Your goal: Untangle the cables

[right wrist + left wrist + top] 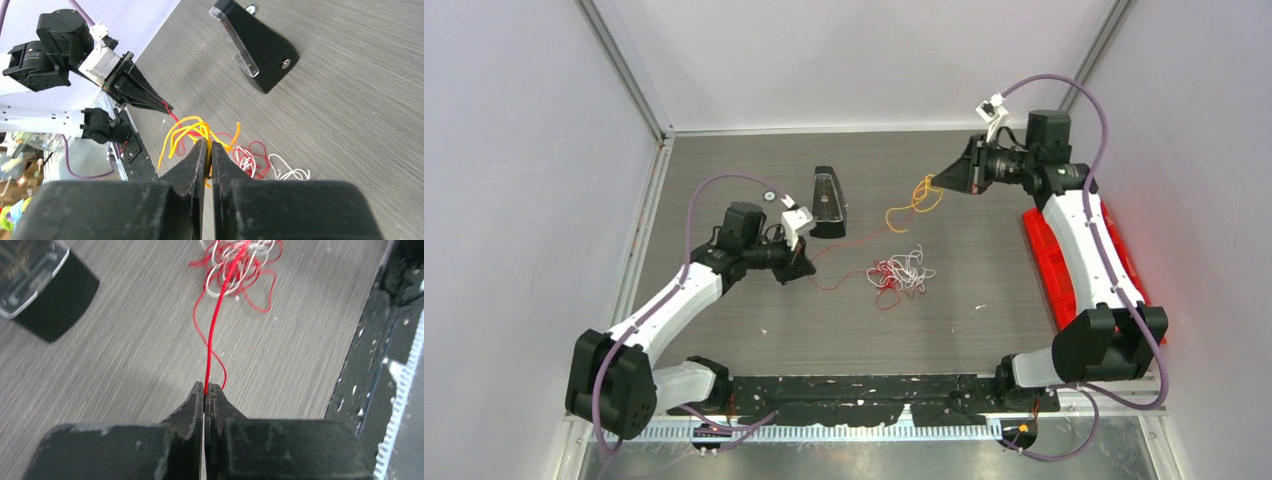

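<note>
**Q.** How did the jaws stand, and what did each hold?

**A.** The left gripper (205, 386) had its jaws pressed together on the red cable (212, 335), pinched at the very tips. From there one strand ran nearly straight to the yellow-orange cable at the right gripper, and another ran slack to the tangle (237, 265) of red and white loops lying on the table (100, 365). The right gripper (207, 145) was clamped on the yellow-orange cable (187, 131), held clear of the table at the far side. Whether any strand linked it directly to the tangle could not be told.

**Q.** What could go wrong from here?

**A.** The red strand passed in among the white loops, so a quick pull would probably drag the whole tangle or cinch a knot rather than free the strand. A tip-only pinch on thin wire could slip. The black stand (828, 203), near the left gripper, might snag a swept strand.
</note>
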Robot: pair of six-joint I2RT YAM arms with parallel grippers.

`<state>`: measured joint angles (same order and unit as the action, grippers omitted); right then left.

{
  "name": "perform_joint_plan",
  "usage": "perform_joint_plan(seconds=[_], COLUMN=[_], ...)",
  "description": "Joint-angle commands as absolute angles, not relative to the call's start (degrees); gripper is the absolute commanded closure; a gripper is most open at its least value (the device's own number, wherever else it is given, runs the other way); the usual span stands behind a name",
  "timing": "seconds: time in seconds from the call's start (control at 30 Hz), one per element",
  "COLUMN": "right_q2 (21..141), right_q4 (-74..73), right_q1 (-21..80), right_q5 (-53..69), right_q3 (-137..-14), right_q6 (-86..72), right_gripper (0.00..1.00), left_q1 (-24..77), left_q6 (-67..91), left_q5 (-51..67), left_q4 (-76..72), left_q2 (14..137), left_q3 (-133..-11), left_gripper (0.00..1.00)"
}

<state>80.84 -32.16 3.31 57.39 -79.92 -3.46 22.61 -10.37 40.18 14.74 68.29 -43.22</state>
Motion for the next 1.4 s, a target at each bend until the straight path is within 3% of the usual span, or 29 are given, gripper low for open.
perform_joint_plan(seconds=[0.0,0.2,0.43,0.83,0.87,0.93,1.1,1.37], right_q2=[76.0,76.0,74.8,78.7,79.1,79.4,76.1,70.2], right_q4=[-31.6,-38.9,-51.6,-74.4,-77.7,-80.5,-83.4,-85.6], right_q1=[-0.7,-5.6,-10.4,-24.7,-24.9,-25.3,-26.0,-33.3], right_q5=[61.6,62.3,60.1,53.7,52.7,49.1,36.2,23.3], right_q3=[-80.0,-82.5,-89.6,-112.8,-114.1,-115.8,-112.9,-99.1], right_q6=[-3.3,3.0,11.9,29.5,31.8,34.3,40.2,57.6], right_gripper=[0.88,0.94,0.95,0.94,0.95,0.95,0.95,0.95], left_q1=[19.4,14.5,12.5,12.7,12.7,12.9,14.2,16.4], left_q6=[-19.7,-26.3,-27.7,-32.1,-31.6,-30.1,-26.6,-23.0], left_q5=[38.4,35.8,35.9,31.3,32.1,33.6,33.4,31.6], left_q4=[25.7,30.1,30.8,31.5,31.4,31.2,29.9,29.6], left_q2=[67.3,66.9,68.8,73.2,73.3,73.1,71.4,69.5], left_q3=[-44.0,-44.1,-45.7,-44.7,-44.9,-45.4,-47.0,-48.5], left_gripper=[1.0,1.0,1.0,1.0,0.98,0.78,0.47,0.1])
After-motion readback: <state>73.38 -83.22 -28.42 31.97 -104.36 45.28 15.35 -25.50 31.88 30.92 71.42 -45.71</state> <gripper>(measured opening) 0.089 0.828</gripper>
